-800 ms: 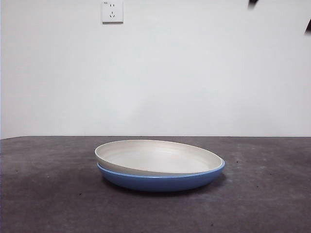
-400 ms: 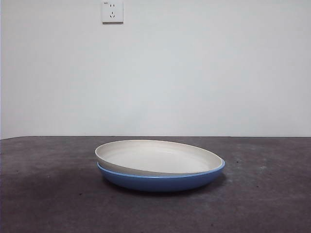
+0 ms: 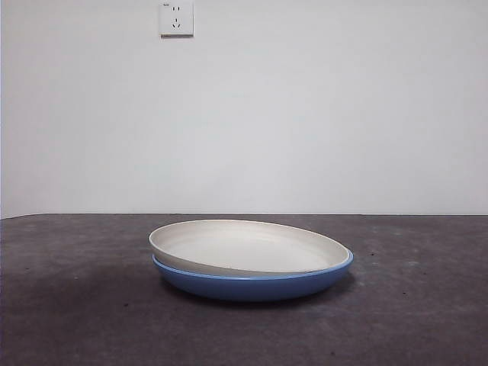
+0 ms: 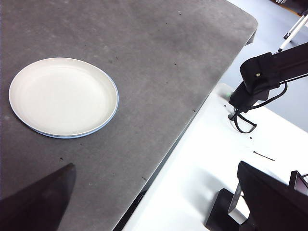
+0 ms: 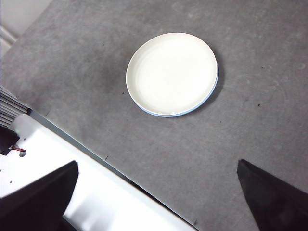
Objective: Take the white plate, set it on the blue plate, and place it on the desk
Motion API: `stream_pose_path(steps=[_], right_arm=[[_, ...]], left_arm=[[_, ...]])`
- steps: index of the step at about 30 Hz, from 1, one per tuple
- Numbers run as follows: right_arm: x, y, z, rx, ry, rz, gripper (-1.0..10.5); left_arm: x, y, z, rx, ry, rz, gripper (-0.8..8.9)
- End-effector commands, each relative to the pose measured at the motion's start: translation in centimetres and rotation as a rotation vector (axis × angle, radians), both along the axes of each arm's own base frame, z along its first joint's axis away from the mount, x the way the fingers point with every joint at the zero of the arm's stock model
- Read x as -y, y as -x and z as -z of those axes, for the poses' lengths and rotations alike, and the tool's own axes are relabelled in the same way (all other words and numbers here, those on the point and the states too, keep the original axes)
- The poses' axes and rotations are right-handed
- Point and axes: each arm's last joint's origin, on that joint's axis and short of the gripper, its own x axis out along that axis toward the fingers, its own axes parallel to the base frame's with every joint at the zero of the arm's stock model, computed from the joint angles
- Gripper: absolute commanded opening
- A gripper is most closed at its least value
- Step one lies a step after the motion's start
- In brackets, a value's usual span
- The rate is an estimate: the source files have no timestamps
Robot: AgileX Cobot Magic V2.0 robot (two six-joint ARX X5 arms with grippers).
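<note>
Sitting inside the blue plate (image 3: 252, 284), the white plate (image 3: 248, 248) is resting slightly askew — its left edge is riding higher and overhanging the blue rim, while on the right a thin line of lighter blue rim is showing past it. The white plate is looking plain and matte, cream in colour, with a smooth sloping wall and a flat, bare middle. The blue plate is showing only as a glossy band beneath it in the front view, and as a narrow blue crescent along one side in both wrist views. The stacked pair is standing near the middle of the dark, speckled counter (image 3: 76, 305). Both arms are hanging high above the counter, well apart from the plates — the left hand (image 4: 154, 202) and the right hand (image 5: 159, 197) are each gaping wide and gripping nothing.
</note>
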Motion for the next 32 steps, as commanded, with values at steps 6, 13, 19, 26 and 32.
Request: stream_pose_path(steps=[6, 13, 19, 26, 32], right_arm=[[0.15, 0.26, -0.08, -0.025, 0.013, 0.003, 0.1], [0.13, 0.24, -0.16, -0.017, 0.006, 0.002, 0.2], [0.13, 0.24, -0.16, -0.017, 0.006, 0.002, 0.2], [0.13, 0.23, -0.16, -0.018, 0.006, 0.002, 0.2], [0.13, 0.24, -0.16, -0.017, 0.006, 0.002, 0.2]], left_arm=[[0.07, -0.03, -0.29, 0.009, 0.008, 0.006, 0.26], [0.08, -0.05, -0.33, 0.010, 0.013, 0.005, 0.25], [0.08, -0.04, -0.33, 0.010, 0.013, 0.005, 0.25], [-0.05, -0.11, -0.33, 0.012, 0.014, -0.019, 0.25], [-0.67, -0.78, -0.13, 0.042, 0.035, -0.171, 0.26]])
